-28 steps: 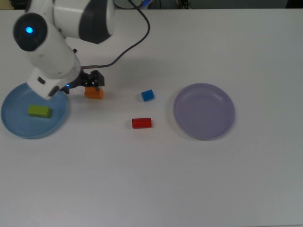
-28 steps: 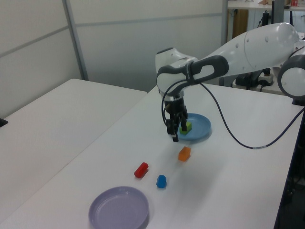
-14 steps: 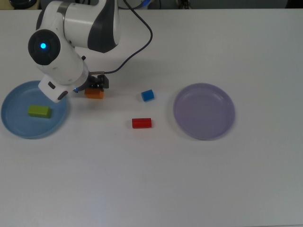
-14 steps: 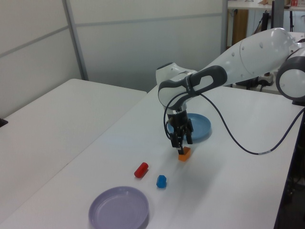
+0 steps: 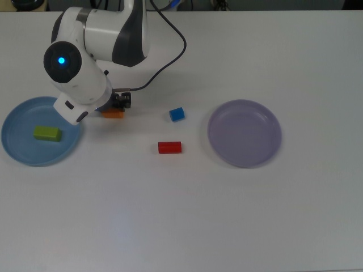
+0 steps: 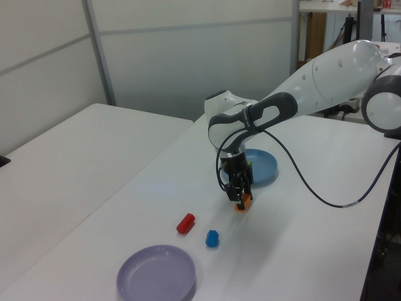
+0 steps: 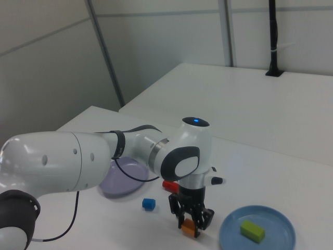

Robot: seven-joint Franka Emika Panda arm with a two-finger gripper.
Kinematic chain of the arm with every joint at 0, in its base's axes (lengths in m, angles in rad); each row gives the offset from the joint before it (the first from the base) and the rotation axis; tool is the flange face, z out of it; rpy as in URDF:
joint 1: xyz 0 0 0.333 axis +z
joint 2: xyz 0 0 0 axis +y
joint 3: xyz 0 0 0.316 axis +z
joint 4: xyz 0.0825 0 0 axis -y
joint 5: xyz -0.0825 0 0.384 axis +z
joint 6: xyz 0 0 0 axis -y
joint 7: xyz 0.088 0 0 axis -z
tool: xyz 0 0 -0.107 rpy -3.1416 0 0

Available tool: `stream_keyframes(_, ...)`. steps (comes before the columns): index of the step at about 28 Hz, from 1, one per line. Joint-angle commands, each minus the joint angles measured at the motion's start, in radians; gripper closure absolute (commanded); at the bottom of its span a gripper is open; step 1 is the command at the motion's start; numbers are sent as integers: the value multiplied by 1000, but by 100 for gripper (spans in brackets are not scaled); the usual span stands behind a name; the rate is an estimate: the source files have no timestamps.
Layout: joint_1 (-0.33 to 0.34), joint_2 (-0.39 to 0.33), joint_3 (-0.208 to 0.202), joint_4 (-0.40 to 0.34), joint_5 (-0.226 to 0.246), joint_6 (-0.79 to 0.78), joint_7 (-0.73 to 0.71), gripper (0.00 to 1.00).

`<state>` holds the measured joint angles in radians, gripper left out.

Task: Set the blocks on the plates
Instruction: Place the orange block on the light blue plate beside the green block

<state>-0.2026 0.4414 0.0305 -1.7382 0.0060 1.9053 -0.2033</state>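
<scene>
Top view: orange block [image 5: 113, 113] lies on the table just right of the light blue plate [image 5: 17, 148] (green block [image 5: 47, 133] sits on it), its long axis running left-right, the arm covering most of it and the gripper [image 5: 117, 105]. Left view: gripper [image 6: 241, 198] is down directly over the orange block [image 6: 244, 202], a finger on either side, block resting on the table; cannot tell if they are clamped on it. Right view: same, gripper [image 7: 191, 222] straddling the orange block [image 7: 188, 227], light blue plate [image 7: 276, 240] just beside on the right view's right; red block [image 5: 169, 147] and blue block [image 5: 177, 114] lie between the two plates, purple plate [image 5: 244, 133] bare.
</scene>
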Motion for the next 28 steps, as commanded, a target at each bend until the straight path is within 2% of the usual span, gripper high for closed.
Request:
stream_keyframes(1,9,-18,-9,-14,-20,26,28,100)
stream_keyframes(7,-9,-78,-17,17,-14,11,13,100)
stream_keyframes(12,-23,-76,-37,91,-20,18,12,100)
stream_keyframes(17,-40,-43,-67,112,-18,47,-2,100)
stream_keyframes(22,-73,5,-69,118,-17,164,5,100)
stream_keyframes(28,-110,40,-80,118,-12,210,-2,100)
